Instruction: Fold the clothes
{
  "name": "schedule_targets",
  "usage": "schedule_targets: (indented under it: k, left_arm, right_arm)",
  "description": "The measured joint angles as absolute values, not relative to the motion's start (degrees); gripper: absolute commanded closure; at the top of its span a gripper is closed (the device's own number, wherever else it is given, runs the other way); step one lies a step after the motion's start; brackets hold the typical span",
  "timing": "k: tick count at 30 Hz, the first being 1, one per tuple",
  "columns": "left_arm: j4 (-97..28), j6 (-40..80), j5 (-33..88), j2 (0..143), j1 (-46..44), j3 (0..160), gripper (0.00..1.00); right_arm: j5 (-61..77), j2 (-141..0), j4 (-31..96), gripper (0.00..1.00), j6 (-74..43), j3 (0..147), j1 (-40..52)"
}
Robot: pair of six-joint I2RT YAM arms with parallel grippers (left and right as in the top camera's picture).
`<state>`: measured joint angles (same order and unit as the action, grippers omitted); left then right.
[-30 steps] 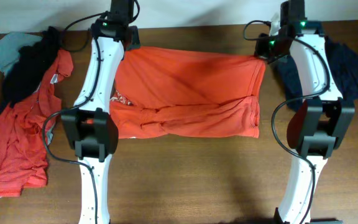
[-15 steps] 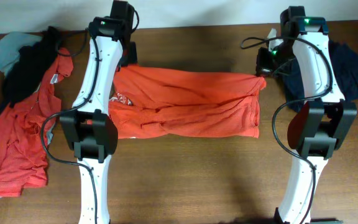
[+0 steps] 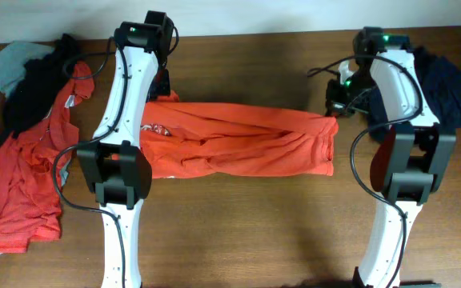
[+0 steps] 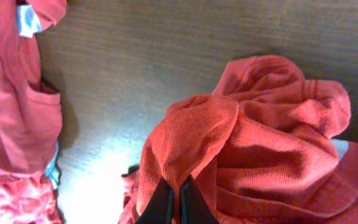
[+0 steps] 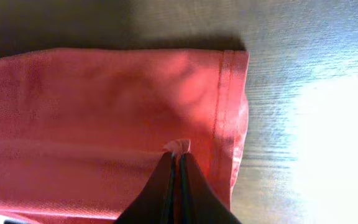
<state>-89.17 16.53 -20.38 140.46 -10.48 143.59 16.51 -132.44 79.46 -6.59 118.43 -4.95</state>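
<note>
An orange-red T-shirt [image 3: 238, 144] lies stretched across the table's middle, folded over into a long band. My left gripper [image 3: 157, 94] is shut on its upper left corner; in the left wrist view the fingertips [image 4: 176, 186] pinch a bunched fold of the T-shirt [image 4: 253, 149]. My right gripper [image 3: 332, 114] is shut on the upper right corner; in the right wrist view the fingertips [image 5: 178, 157] pinch the T-shirt [image 5: 92, 118] near its stitched hem. White lettering [image 3: 157, 128] shows by the left arm.
A heap of clothes [image 3: 30, 136] lies at the left: orange-red, black and grey-teal, with a white label [image 3: 70, 101]. A navy garment [image 3: 446, 88] lies at the right, behind the right arm. The table's far edge [image 3: 254, 34] runs well beyond both grippers.
Both grippers have drawn the T-shirt's far edge toward the near edge. The flat upper half has folded down, so the shirt is now a narrower band.
</note>
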Motion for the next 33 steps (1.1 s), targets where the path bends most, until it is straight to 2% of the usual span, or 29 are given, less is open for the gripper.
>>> schedule_targets:
  k: [10, 19, 21, 22, 24, 25, 26, 27, 31, 33]
  left_arm:
    - [-92.23, 18.61, -20.67, 140.46, -10.48, 140.81, 1.0]
    - [-88.38, 20.25, -21.1, 140.46, -10.48, 127.76, 0.99]
    - [-87.94, 20.71, -21.1, 140.46, -10.48, 126.61, 0.91]
    - [-87.77, 20.91, -21.12, 140.46, -10.48, 126.45, 0.82]
    - [-87.5, 21.08, -21.47, 140.46, -10.46, 126.45, 0.74]
    - [-87.42, 21.34, -21.63, 140.44, -10.46, 126.45, 0.66]
    - [-87.39, 21.45, -21.78, 140.44, -10.41, 126.45, 0.57]
    - [-87.37, 21.69, -21.93, 140.44, -10.41, 126.45, 0.44]
    - [-86.7, 21.91, -22.44, 139.65, -10.41, 126.41, 0.02]
    - [-85.8, 22.2, -22.57, 138.08, -10.41, 126.39, 0.01]
  right_arm:
    - [16.67, -132.44, 79.2, 0.96, -6.44, 115.48, -4.95]
    - [16.67, -132.44, 79.05, 0.96, -6.24, 115.48, -4.95]
    - [16.67, -132.44, 79.05, 0.96, -6.26, 115.48, -4.95]
    - [16.67, -132.44, 79.05, 0.95, -6.22, 115.48, -4.95]
    - [16.64, -132.44, 79.07, 0.87, -6.33, 115.48, -4.95]
    - [16.64, -132.44, 79.09, 0.8, -6.22, 115.48, -4.95]
    - [16.62, -132.44, 79.09, 0.71, -6.28, 115.48, -4.95]
    - [16.6, -132.44, 79.13, 0.66, -6.39, 115.48, -4.95]
    - [16.69, -132.44, 79.07, 0.63, -5.98, 115.48, -4.95]
    - [17.17, -132.44, 79.09, 0.62, -5.98, 115.52, -4.95]
